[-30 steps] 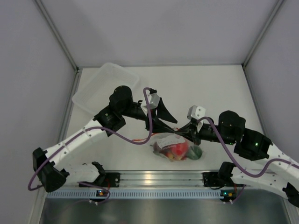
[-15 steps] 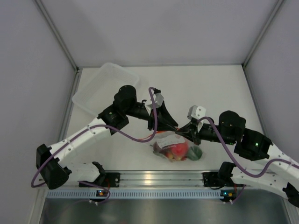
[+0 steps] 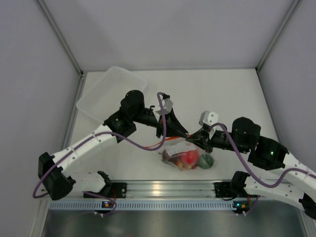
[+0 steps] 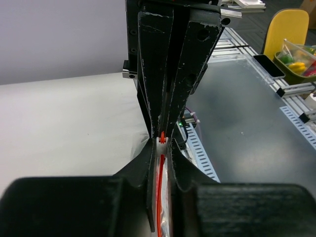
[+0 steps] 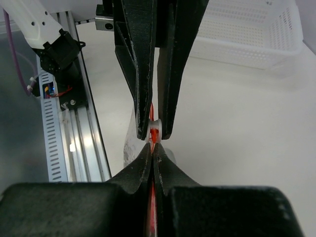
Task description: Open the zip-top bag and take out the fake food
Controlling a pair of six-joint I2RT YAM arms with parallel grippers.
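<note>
The zip-top bag (image 3: 178,150) hangs from my grippers above the table's front part, with fake food inside it: a red tomato (image 3: 190,157) and a green ball (image 3: 207,161) at its right end. Both grippers meet tip to tip at its top edge. My left gripper (image 3: 184,134) is shut on the white zip slider (image 4: 161,141), and the orange zip strip (image 4: 159,192) runs back between its fingers. My right gripper (image 3: 191,138) is shut on the orange strip just behind the slider (image 5: 155,126). In the right wrist view, the left gripper (image 5: 154,134) pinches the slider directly ahead of the right gripper (image 5: 153,146).
A rigid translucent tub (image 3: 112,91) stands at the back left, behind the left arm. The aluminium rail (image 3: 168,187) with the arm bases runs along the near edge, just in front of the bag. Purple cables loop over both arms.
The left arm has shifted only slightly at the bag's top edge and its jaws have closed around the white slider. The right gripper and the bag have stayed in place.
</note>
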